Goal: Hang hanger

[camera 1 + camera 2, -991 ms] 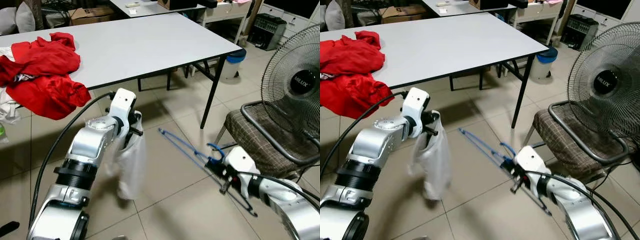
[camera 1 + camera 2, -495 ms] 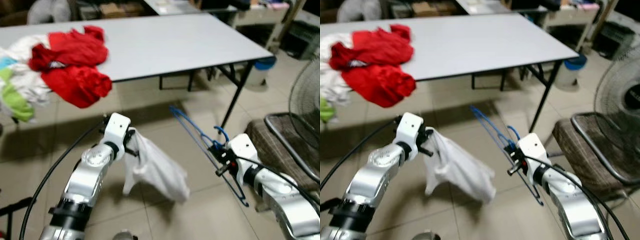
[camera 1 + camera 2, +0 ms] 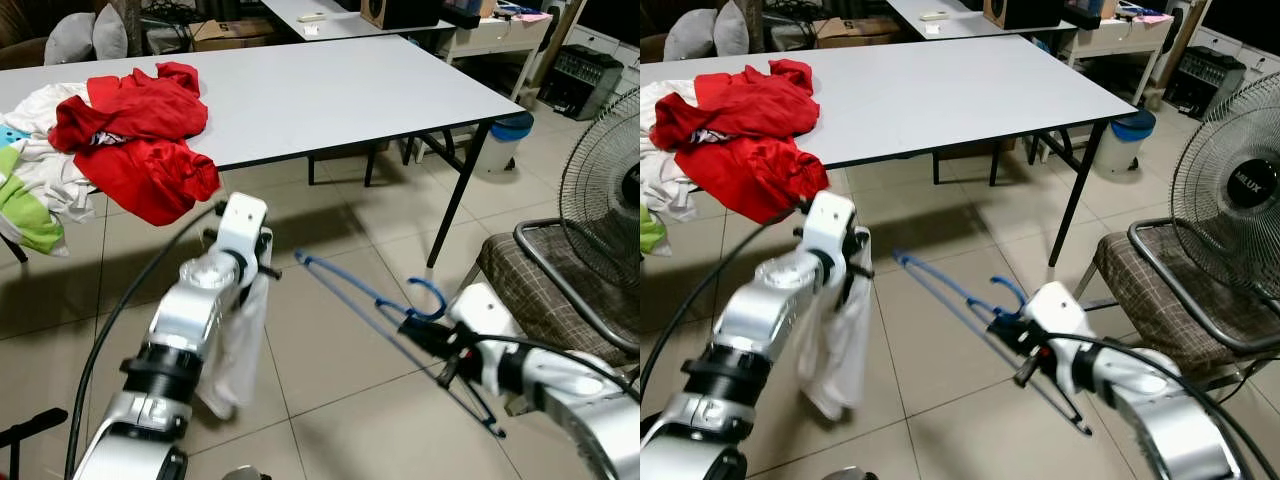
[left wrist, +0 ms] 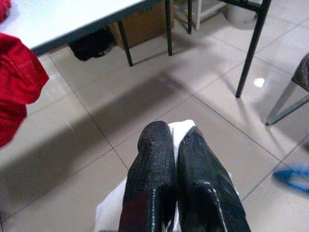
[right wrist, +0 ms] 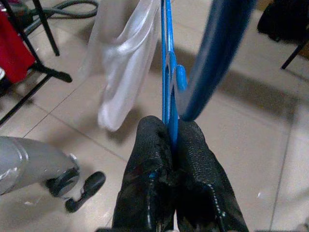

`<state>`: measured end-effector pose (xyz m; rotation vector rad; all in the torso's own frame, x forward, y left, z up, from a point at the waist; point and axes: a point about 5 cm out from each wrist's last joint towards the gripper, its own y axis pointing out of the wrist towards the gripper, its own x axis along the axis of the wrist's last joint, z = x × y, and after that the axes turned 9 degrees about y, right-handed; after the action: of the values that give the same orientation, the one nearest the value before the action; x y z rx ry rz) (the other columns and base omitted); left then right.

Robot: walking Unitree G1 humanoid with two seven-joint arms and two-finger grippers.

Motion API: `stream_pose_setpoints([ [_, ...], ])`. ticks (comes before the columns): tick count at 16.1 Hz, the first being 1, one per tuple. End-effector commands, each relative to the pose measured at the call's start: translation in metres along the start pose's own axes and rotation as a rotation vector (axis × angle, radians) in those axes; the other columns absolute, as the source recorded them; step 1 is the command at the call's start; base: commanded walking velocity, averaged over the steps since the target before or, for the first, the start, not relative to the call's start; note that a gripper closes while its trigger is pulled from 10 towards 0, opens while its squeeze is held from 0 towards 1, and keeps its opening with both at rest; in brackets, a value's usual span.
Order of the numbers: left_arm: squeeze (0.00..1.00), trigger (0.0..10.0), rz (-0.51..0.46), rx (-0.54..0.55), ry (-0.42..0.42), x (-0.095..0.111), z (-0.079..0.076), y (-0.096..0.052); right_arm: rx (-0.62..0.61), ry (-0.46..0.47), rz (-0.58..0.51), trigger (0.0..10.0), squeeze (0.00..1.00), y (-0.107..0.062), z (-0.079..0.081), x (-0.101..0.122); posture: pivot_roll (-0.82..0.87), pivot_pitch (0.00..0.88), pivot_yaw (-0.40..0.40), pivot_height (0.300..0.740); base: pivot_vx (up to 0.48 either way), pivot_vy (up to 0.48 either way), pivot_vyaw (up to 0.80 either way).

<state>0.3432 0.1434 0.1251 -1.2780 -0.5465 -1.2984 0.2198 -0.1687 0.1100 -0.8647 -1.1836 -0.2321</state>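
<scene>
the right gripper [image 5: 169, 133] is pinching the blue hanger [image 3: 372, 297] low over the tiled floor [image 3: 330, 350], near the chair [image 3: 545, 295] on the right, while the left gripper [image 4: 176, 137] is squeezing a white cloth [image 3: 238, 345] that is hanging down in front of the white table [image 3: 330, 85].

Red clothes [image 3: 140, 140] lie on a white table [image 3: 330, 90], fan [image 3: 1230, 200] nearby.

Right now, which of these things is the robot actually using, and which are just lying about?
In use: blue hanger in right gripper; white garment in left gripper.

Lying about: red clothes, white table, fan, chair.
</scene>
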Motion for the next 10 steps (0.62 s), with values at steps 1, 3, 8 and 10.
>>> stream_pose_setpoints([
  [1, 0.00, 10.0, 0.003, 0.026, -0.006, 0.004, 0.004, 0.001, -0.019, 0.008, 0.029, 10.0, 0.00, 0.007, 0.000, 0.001, -0.08, 0.000, 0.015, 0.740, 0.000, 0.000, 0.00],
  [3, 0.00, 10.0, 0.018, 0.065, -0.005, 0.007, 0.008, 0.004, -0.027, 0.040, 0.045, 10.0, 0.00, 0.015, 0.007, 0.003, -0.08, 0.000, 0.017, 0.740, 0.000, 0.000, 0.00],
  [8, 0.00, 10.0, 0.012, 0.095, -0.001, 0.019, 0.010, 0.011, -0.076, 0.107, -0.019, 10.0, 0.00, 0.030, 0.019, 0.011, -0.06, 0.000, 0.039, 0.740, 0.000, 0.000, 0.00],
  [10, 0.00, 10.0, 0.000, 0.081, -0.019, 0.025, 0.008, 0.013, -0.085, 0.122, -0.028, 10.0, 0.00, 0.035, 0.021, 0.012, -0.06, 0.000, 0.047, 0.740, 0.000, 0.000, 0.00],
])
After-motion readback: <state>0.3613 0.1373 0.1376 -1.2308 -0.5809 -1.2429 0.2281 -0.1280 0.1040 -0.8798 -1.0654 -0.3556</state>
